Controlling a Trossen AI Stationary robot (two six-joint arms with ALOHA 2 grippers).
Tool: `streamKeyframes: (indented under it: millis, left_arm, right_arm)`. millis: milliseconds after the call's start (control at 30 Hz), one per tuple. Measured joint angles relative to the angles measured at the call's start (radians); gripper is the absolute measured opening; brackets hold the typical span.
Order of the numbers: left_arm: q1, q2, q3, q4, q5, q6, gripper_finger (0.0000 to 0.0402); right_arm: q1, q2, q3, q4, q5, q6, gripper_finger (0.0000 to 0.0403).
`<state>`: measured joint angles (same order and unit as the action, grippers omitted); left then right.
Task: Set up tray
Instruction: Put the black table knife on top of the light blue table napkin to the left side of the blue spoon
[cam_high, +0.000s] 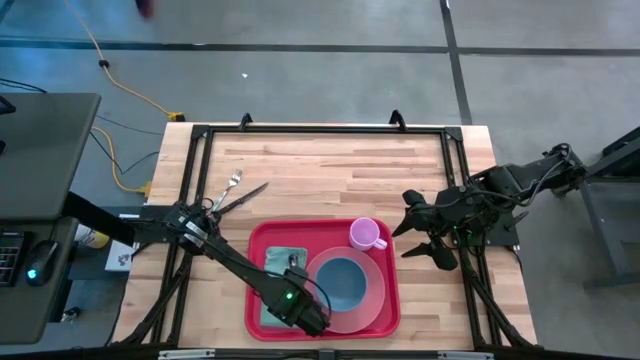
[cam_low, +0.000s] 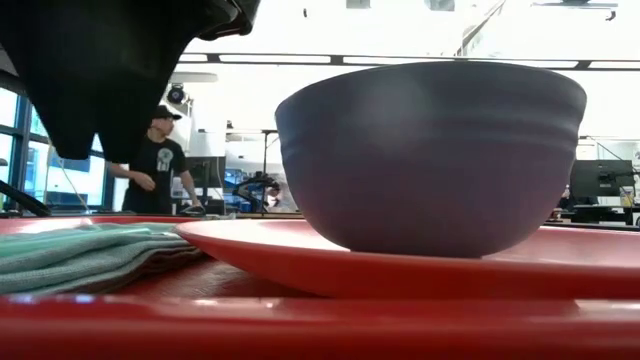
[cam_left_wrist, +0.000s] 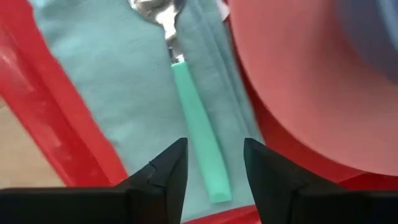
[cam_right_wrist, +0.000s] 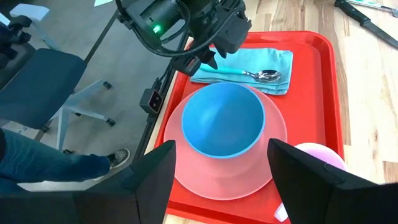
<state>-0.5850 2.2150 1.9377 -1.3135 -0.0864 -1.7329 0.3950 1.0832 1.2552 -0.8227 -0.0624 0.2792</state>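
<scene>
Reaching in from the tabletop's left edge, the left arm stretches across to the red tray (cam_high: 258, 240), which sits at the middle of the near edge of the table (cam_high: 330, 165). Off the tray, toward the left edge, a fork (cam_high: 229, 186) and a knife (cam_high: 243, 198) lie side by side on the bare wood. The left gripper (cam_left_wrist: 214, 163) hangs low over the tray's near left part, its claw released and straddling the green handle of a spoon (cam_left_wrist: 194, 121) without touching it. That spoon lies on a folded teal napkin (cam_high: 279, 262) in the tray's left half. Just right of the napkin sits a pink plate (cam_right_wrist: 186, 168) with a blue bowl (cam_right_wrist: 222, 119) standing on it. A pink cup (cam_high: 365, 235) stands at the tray's far right corner. Over by the table's right edge the right gripper (cam_right_wrist: 221, 180) waits above the wood, its claw spread and holding nothing. Beyond the table a person (cam_low: 155, 165) in dark clothes stands in the room.
</scene>
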Motion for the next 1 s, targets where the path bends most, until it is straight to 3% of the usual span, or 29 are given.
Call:
streamKeyframes:
  millis: [200,333,433,600,1000]
  left_arm:
    - [0.005,-0.01,0.031,-0.025,-0.06,-0.009,0.0164]
    - [0.017,-0.013,0.131,-0.203,-0.087,-0.018,0.0141]
    - [0.028,-0.022,0.193,-0.254,-0.122,0.008,0.0105]
    - [0.051,-0.1,0.162,-0.256,-0.221,0.08,0.0017]
    - [0.257,-0.328,0.032,-0.254,-0.333,0.484,0.001]
  right_arm:
    - [0.0,0.0,0.0,-0.001,0.0,0.0,0.0236]
    - [0.0,0.0,0.0,-0.004,0.0,-0.009,0.0236]
    - [0.0,0.0,0.0,-0.004,0.0,-0.018,0.0236]
    - [0.0,0.0,0.0,-0.008,0.006,-0.026,0.0236]
    - [0.0,0.0,0.0,-0.006,0.026,-0.034,0.0236]
